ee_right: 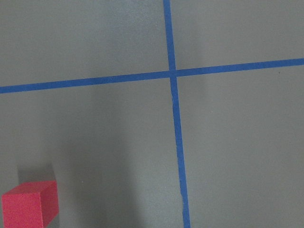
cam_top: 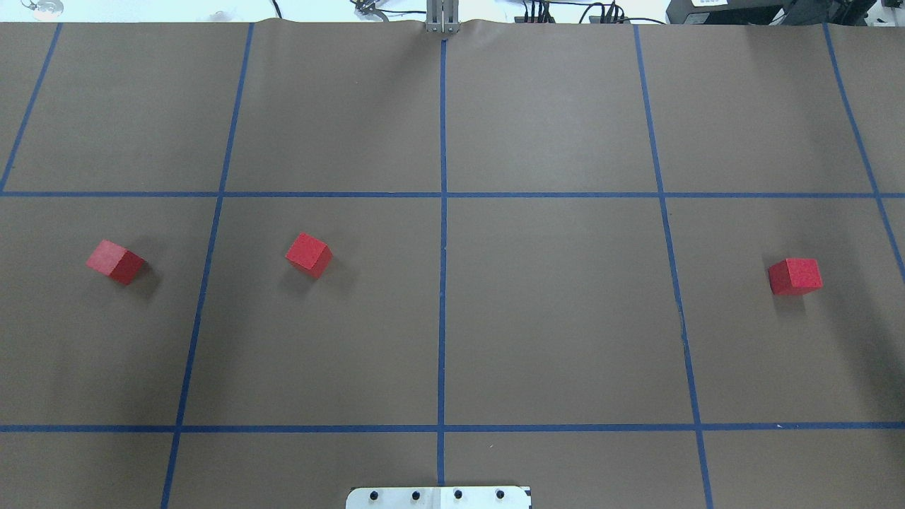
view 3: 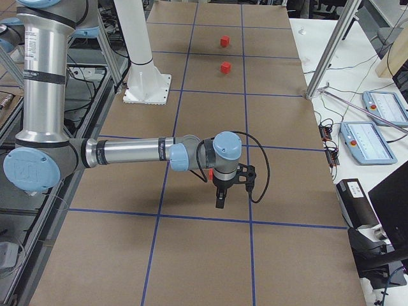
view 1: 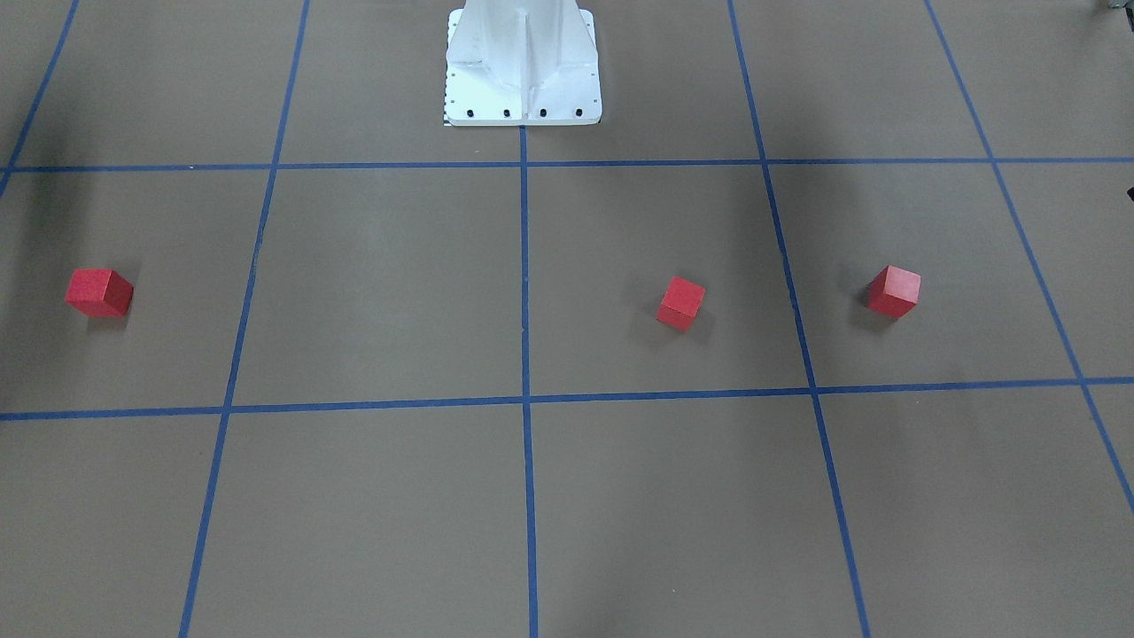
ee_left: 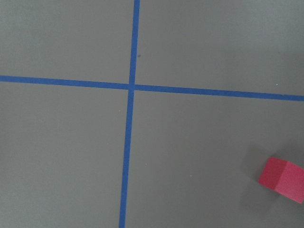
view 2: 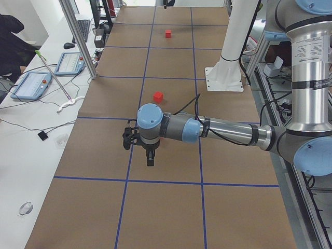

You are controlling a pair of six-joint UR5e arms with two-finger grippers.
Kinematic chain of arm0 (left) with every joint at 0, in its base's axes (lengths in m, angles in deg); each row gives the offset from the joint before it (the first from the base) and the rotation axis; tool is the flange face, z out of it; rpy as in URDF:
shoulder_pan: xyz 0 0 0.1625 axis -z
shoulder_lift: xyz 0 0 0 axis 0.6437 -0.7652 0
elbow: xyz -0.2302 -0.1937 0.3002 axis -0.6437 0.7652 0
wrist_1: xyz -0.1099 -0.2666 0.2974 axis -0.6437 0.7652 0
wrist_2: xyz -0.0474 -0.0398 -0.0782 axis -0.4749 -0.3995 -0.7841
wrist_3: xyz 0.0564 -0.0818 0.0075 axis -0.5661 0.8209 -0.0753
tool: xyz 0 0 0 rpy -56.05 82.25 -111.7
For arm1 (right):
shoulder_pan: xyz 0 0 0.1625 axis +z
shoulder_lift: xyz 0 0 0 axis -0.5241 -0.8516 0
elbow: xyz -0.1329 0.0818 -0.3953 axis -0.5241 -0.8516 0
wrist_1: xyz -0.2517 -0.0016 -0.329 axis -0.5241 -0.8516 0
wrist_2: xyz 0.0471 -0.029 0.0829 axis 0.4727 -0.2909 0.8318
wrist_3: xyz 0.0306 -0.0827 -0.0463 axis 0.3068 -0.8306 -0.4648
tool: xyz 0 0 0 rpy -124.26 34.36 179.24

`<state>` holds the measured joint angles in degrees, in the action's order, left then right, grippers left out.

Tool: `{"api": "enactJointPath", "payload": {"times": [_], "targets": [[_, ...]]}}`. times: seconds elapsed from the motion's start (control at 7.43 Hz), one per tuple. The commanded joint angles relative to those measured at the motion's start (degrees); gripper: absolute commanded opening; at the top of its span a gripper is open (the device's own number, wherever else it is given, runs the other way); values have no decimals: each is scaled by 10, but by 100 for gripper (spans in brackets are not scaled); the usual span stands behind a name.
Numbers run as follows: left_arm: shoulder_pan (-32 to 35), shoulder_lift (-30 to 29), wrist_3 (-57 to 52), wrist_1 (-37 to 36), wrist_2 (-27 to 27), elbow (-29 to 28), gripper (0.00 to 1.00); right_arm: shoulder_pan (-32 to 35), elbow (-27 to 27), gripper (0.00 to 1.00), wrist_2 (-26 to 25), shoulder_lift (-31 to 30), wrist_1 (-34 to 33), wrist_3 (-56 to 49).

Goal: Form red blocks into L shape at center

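Robotics lab, test-bench setup. Worktop [cam_top: 565, 318] papered brown, marked with blue tape grid [cam_top: 442, 283]. White robot base [view 1: 523, 62] bolted down on it. Two jointed silver-and-blue arms reach over: left arm [view 2: 228, 132], right arm [view 3: 127, 153]. Side bench holds teach pendants [view 2: 31, 84], keyboard [view 2: 83, 28]. Aluminium frame post [view 2: 78, 39] beside worktop. Cables [cam_top: 541, 10] along far edge. Dark monitor [view 3: 395, 204] nearby.

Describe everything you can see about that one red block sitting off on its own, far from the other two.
The lone red block is a small, plain, matte cube with no marks on the faces that show. It rests flat on the brown table covering, turned slightly askew to the blue tape lines. It sits inside the outer grid square of the middle row, on the robot's right side. A soft shadow falls beside it. Nothing touches it except the table covering, and it lies well away from the table's middle.
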<state>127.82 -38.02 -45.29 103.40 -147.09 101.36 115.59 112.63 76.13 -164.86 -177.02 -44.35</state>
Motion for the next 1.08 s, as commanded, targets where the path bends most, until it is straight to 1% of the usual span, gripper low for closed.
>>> {"api": "enactJointPath", "payload": {"times": [0.0, 0.81, 0.94], "targets": [[1, 20, 0, 10, -2, 25, 100, 0, 1, 100, 2, 2, 0, -1], [0, 27, 3, 11, -3, 26, 100, 0, 4, 100, 6, 6, 1, 1], [0, 27, 5, 11, -4, 27, 100, -1, 5, 100, 24, 8, 2, 4]]}}
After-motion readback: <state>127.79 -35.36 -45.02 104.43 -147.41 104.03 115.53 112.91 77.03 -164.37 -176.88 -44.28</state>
